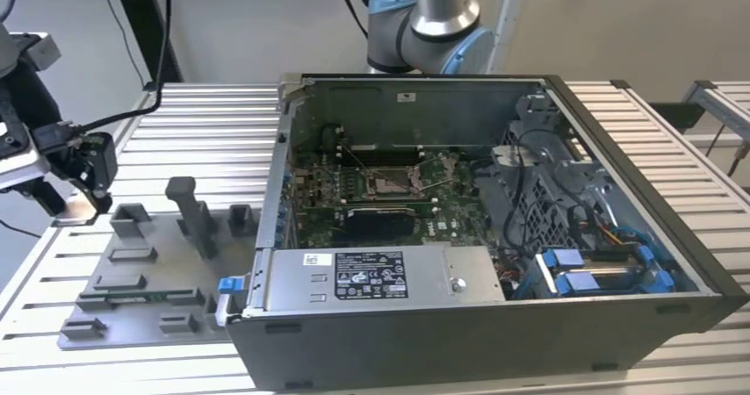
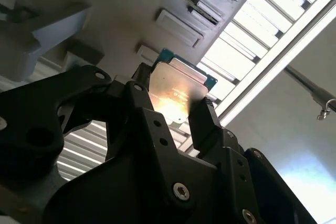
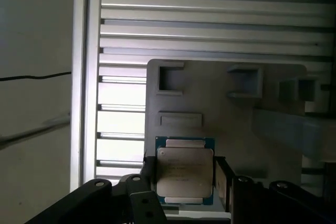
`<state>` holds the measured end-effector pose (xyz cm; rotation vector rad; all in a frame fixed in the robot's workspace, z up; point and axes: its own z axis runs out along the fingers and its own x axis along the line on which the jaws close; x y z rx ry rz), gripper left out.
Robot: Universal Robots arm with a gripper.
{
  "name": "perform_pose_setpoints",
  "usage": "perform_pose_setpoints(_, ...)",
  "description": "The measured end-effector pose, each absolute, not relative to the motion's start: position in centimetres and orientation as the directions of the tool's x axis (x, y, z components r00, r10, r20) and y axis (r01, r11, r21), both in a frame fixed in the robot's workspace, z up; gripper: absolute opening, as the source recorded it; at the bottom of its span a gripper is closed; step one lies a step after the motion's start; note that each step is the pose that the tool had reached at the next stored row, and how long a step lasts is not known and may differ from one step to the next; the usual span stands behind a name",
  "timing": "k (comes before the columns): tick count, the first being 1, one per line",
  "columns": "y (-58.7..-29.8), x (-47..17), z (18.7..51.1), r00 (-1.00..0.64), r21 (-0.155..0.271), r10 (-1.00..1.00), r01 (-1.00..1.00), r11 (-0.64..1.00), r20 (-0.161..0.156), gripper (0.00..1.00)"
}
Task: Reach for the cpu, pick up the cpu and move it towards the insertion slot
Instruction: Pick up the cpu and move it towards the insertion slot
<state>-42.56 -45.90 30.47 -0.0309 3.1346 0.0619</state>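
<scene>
Gripper closed on cpu, fingers pinching opposite edges, over grey fixture plate. Chip judged light, stiff, smooth-lidded, delicate underneath; edge hold looked right place to grip.

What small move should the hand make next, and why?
Probably lift straight up a little: the hand seems closed on the cpu just over the fixture, while the slot sits inside the case, behind its wall.
</scene>
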Motion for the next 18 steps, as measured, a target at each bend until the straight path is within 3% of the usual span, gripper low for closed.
perform_pose_setpoints(18, -45.9, -42.6, 34.2, -1.000, 0.039, -0.020, -0.020, 0.999, -0.007, 0.00)
